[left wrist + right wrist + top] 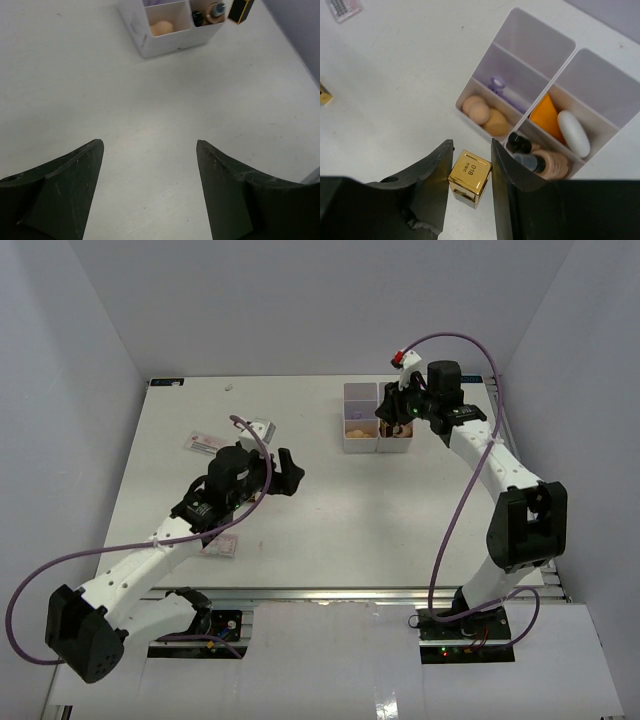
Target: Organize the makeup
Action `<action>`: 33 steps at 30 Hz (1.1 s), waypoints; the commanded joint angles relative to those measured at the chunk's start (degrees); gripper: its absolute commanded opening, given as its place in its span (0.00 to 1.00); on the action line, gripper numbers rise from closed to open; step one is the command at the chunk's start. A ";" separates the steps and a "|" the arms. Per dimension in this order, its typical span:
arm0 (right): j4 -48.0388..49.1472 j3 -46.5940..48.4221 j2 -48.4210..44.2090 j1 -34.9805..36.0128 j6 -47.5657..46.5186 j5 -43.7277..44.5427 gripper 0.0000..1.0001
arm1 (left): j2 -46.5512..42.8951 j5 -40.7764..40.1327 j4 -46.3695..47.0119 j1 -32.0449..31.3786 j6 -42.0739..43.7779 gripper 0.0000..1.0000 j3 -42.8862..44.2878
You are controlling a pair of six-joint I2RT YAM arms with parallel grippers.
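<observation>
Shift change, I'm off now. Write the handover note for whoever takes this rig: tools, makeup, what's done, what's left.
Left tool: open, empty, over bare table.
Right tool: shut on the lipstick tube, beside the organizer box, not yet in it.
Done: tan sponges, purple loop, orange sponge, white oval piece and bottles sit in compartments.
Left: put the tube in; flat packets lie on the table near the left arm, not yet sorted.
</observation>
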 commanded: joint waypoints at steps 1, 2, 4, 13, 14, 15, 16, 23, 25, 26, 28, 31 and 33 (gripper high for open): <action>4.18 10.90 5.96 1.74 -3.93 7.85 0.08 | -7.67 -2.54 -8.21 3.28 2.62 0.86 -5.39; 4.42 12.85 7.62 2.02 -4.27 8.86 0.08 | -8.92 -3.41 -8.63 3.44 2.68 0.86 -6.17; 4.88 16.09 10.92 2.45 -4.72 9.91 0.08 | -10.46 -4.14 -9.03 3.43 2.49 0.86 -6.84; 8.47 30.12 24.39 2.93 -9.39 19.46 0.08 | -10.74 -6.14 -9.55 3.45 2.18 0.87 -7.41; 8.48 30.91 25.42 2.99 -10.30 20.14 0.08 | -10.74 -6.48 -9.55 3.39 2.18 0.87 -7.41; 8.67 31.60 26.27 2.96 -11.09 20.58 0.08 | -10.76 -6.74 -9.56 3.38 2.16 0.87 -7.43; 9.08 32.17 26.91 2.85 -11.73 20.74 0.08 | -10.79 -6.89 -9.60 3.41 2.12 0.87 -7.47; 12.66 30.96 28.15 2.44 -13.99 21.68 0.08 | -10.89 -7.37 -9.70 3.45 1.94 0.88 -7.59; 13.55 30.44 28.35 2.28 -14.42 22.14 0.08 | -10.83 -7.37 -9.64 3.45 2.00 0.88 -7.59; 13.83 30.37 28.50 2.21 -14.74 22.29 0.08 | -10.79 -7.37 -9.64 3.45 2.00 0.88 -7.61; 14.24 30.33 28.91 2.04 -15.19 22.66 0.08 | -10.59 -7.34 -9.64 3.45 1.97 0.88 -7.68; 14.85 30.25 29.56 1.74 -15.59 22.98 0.12 | -10.41 -7.42 -9.70 3.45 1.85 0.88 -7.74; 15.25 30.02 29.98 1.41 -15.63 23.16 0.17 | -10.29 -7.64 -9.64 3.45 1.81 0.88 -7.77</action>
